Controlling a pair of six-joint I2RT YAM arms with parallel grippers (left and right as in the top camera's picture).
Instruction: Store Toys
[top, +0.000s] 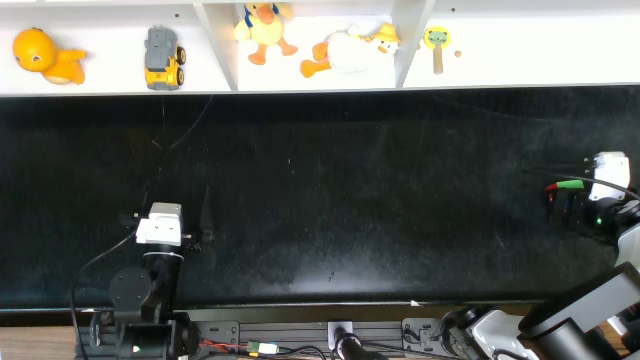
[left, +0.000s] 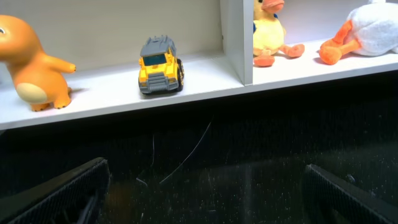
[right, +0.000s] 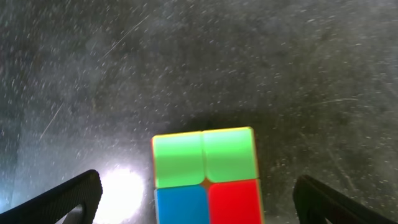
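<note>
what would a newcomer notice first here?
The white shelf along the far edge holds a row of bright toys: an orange figure, a yellow truck, a yellow plush duck and a white plush duck. Next, the multicoloured cube on the black table, between the right hand's open fingers.

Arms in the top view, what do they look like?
Both are mostly black. The left arm has a white block at its wrist and thin black cables; the right arm has white segments near its base. Jaws are dark, tapered.
</note>
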